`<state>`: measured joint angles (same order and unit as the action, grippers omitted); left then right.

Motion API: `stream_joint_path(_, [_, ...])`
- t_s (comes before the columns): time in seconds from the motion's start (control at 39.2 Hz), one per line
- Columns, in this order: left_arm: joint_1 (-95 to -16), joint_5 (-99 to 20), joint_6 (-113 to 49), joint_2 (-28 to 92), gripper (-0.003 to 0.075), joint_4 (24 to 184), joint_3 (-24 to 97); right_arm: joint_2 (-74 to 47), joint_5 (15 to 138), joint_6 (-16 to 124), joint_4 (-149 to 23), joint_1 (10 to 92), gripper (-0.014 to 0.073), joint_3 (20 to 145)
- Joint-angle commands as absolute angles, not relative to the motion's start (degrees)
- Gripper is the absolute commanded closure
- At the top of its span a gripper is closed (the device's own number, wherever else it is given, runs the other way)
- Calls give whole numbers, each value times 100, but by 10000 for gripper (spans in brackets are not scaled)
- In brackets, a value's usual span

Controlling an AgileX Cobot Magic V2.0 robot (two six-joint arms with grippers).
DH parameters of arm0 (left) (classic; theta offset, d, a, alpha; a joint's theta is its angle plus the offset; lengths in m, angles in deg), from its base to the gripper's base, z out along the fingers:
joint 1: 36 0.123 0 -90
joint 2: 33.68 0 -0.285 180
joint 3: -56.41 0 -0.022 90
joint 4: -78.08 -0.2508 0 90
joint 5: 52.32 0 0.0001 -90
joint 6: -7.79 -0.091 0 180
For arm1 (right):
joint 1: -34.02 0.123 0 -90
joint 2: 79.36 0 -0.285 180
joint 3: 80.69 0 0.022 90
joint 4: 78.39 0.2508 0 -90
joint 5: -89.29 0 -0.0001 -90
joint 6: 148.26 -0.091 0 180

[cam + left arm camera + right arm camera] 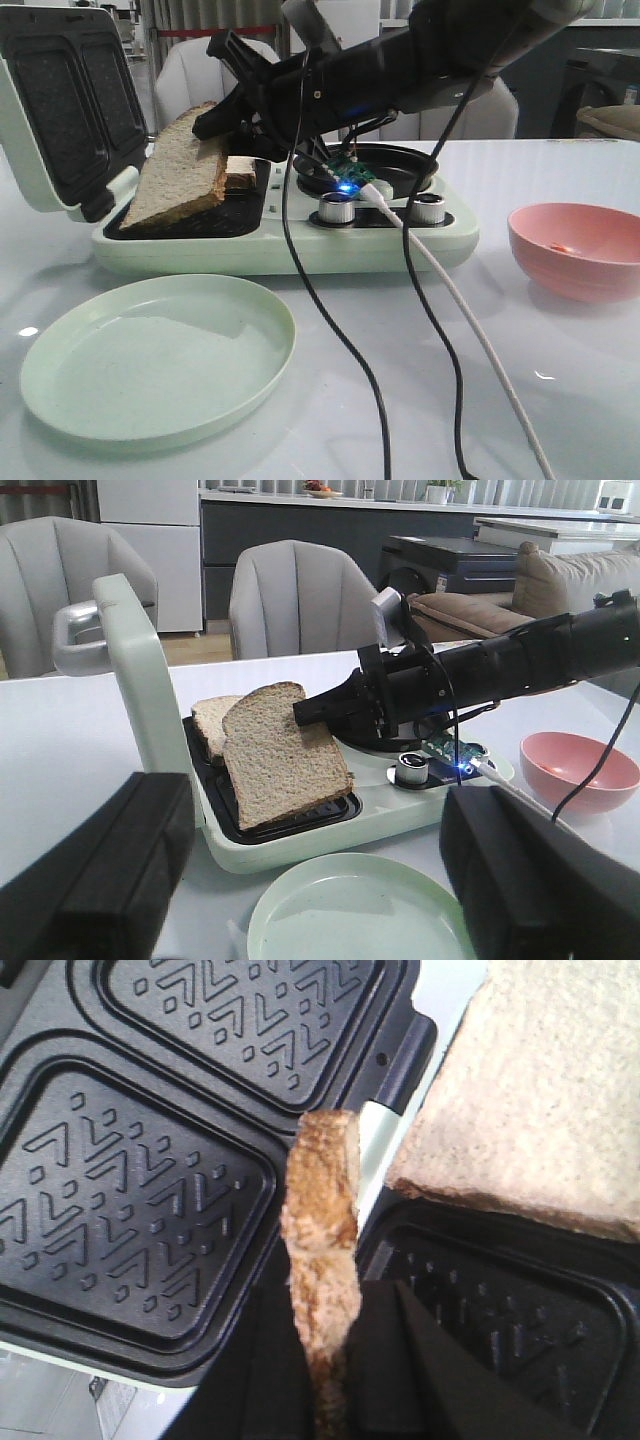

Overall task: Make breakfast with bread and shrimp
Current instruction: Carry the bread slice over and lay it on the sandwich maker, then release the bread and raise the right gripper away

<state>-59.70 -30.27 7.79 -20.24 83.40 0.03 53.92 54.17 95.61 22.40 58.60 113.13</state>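
Observation:
My right gripper (215, 112) reaches across the open sandwich maker (300, 250) and is shut on the top edge of one bread slice (180, 180). That slice stands tilted, its lower edge in the left tray. The right wrist view shows the held slice (322, 1220) edge-on between the gripper (345, 1300) fingers. The other bread slice (240, 175) lies in the tray behind it. One small orange shrimp (563, 247) lies in the pink bowl (580, 250). My left gripper (318, 820) is open, back from the maker and short of the green plate (360, 910), holding nothing.
The maker's lid (60, 100) stands open at the left. A pale green plate (160, 360) sits at the front left. Black cables (340, 340) and a white cable (470, 320) hang from the right arm across the table's front. Two knobs (337, 210) sit on the maker's right half.

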Motion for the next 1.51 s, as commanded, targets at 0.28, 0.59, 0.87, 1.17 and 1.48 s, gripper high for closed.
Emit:
stream_joint_path(0.28, [-6011, -3491, 844, -1960, 148, 8402, 137, 5162, 5393, 9631, 1265, 6060, 135, 11938])
stream_joint_path(0.59, [-6011, -3491, 844, -1960, 148, 8402, 137, 5155, 5439, 7356, -1595, 6075, 133, 12723])
stream_joint_path(0.87, [-6011, -3491, 844, -1960, 148, 8402, 137, 5155, 4385, 4258, -5865, 6075, 133, 13777])
stream_joint_path(1.17, [-6011, -3491, 844, -1960, 148, 8402, 137, 5088, 2858, 3366, -7702, 6075, 133, 15141])
stream_joint_path(1.48, [-6011, -3491, 844, -1960, 148, 8402, 137, 4487, 2850, 3174, -7763, 6069, 133, 15190])
